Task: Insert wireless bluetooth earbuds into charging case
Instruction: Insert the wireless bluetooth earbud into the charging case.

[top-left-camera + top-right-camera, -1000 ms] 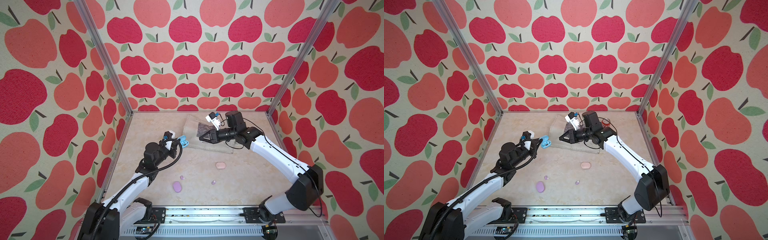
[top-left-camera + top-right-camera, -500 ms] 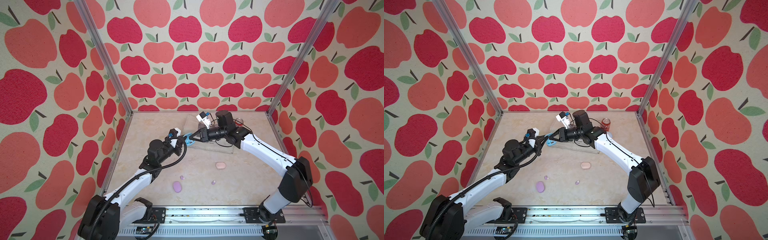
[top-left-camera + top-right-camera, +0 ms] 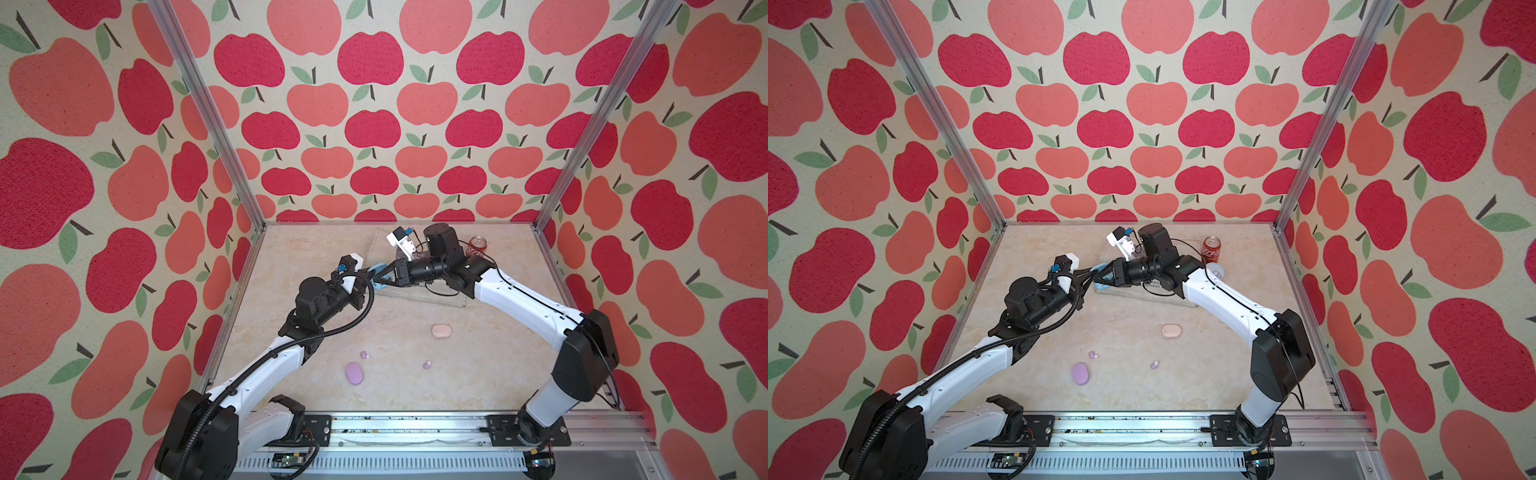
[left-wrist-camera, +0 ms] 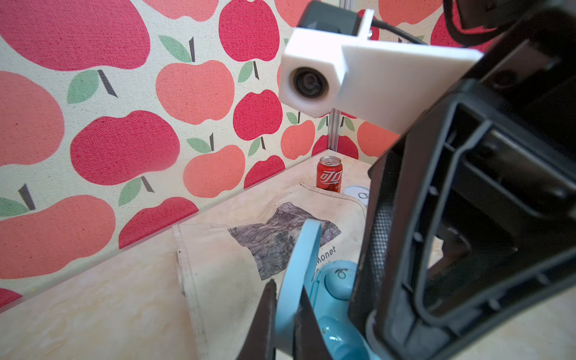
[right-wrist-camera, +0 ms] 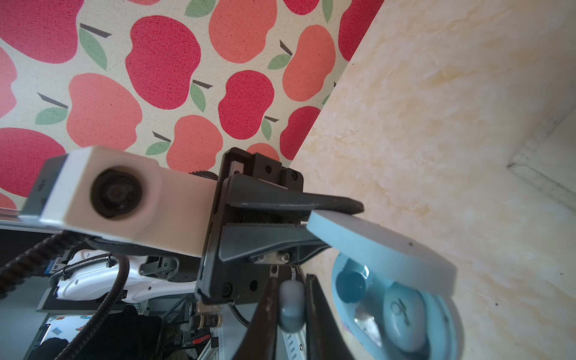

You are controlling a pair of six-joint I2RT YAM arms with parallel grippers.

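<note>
An open light blue charging case (image 3: 379, 275) (image 4: 335, 330) hangs above the table, my left gripper (image 3: 371, 272) (image 4: 287, 288) shut on its raised lid (image 5: 380, 249). One light blue earbud (image 5: 402, 314) (image 4: 339, 280) sits in the case beside an empty socket (image 5: 350, 285). My right gripper (image 3: 385, 279) (image 5: 291, 280) is shut on a second light blue earbud (image 5: 291, 302), right next to the case's open side. Two lilac earbuds (image 3: 364, 355) (image 3: 427, 365) lie loose on the table near the front.
A shut pink case (image 3: 441, 331) and a shut lilac case (image 3: 354, 372) lie on the marble table. A printed cloth bag (image 4: 218, 249) is spread under the grippers. A red can (image 3: 477, 245) and a white disc (image 3: 1216, 271) stand at the back right.
Both arms have closed in on each other. The left carried the blue case toward the back right, and the right came left until its tips reach the case.
</note>
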